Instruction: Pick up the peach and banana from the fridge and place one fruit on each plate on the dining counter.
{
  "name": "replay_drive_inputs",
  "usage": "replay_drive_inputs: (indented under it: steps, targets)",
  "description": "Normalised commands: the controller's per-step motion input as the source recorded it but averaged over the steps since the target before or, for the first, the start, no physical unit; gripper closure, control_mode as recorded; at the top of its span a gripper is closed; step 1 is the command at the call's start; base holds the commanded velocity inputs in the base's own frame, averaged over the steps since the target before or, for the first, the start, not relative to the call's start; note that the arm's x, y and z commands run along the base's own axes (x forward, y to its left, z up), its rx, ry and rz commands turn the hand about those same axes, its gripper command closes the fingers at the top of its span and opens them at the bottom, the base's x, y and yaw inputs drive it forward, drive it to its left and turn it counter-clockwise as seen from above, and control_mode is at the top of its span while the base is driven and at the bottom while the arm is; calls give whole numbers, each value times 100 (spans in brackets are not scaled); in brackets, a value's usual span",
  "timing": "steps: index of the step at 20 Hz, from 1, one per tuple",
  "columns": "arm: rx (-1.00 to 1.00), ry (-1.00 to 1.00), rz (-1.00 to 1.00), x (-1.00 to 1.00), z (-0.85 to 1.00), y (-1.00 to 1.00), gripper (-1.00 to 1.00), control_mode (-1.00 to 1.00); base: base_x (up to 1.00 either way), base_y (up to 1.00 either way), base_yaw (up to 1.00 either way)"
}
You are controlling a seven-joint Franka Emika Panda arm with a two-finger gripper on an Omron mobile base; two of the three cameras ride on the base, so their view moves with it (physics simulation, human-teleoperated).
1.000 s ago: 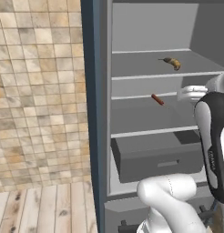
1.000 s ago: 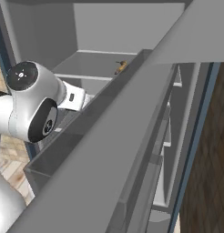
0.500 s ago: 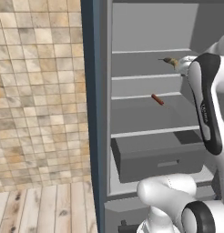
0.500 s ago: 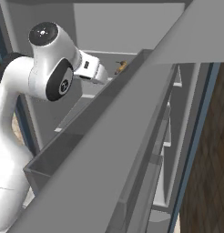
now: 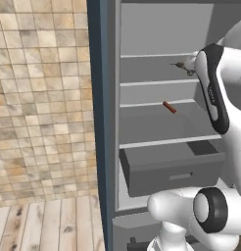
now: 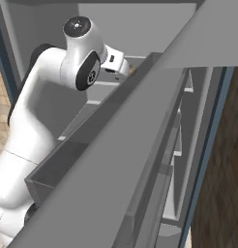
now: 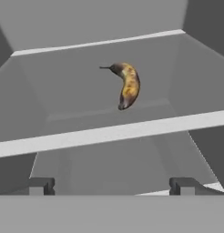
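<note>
Tool (image 7: 112,185) before fridge (image 5: 156,122) shelf

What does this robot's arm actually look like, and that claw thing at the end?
The arm is made of smooth, rounded glossy white shells with dark grey-black rings and a dark stripe at the joints. No loose cables show. The claw ends in two small, blocky dark grey fingertips.

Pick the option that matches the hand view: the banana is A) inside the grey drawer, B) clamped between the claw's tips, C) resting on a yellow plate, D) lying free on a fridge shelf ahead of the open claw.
D: the banana lies on a pale shelf of the fridge, beyond the claw, whose tips stand wide apart and empty.
</note>
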Motion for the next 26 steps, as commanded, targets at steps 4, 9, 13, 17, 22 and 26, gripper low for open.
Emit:
replay_drive_inputs:
  steps: [4, 9, 13, 17, 22, 26]
  targets:
    - [0, 4, 0, 65, -10, -28, -100, -100, 0, 0, 0]
    - [0, 9, 0, 67, -19, -24, -100, -100, 0, 0, 0]
    - [0, 9, 0, 69, -19, -23, -100, -100, 0, 0, 0]
    - [0, 5, 0, 63, -8, -19, -100, -100, 0, 0, 0]
    - [0, 0, 0, 51, 0, -6, -100, -100, 0, 0, 0]
    - [0, 0, 2, 32, -12, 0, -100, -100, 0, 0, 0]
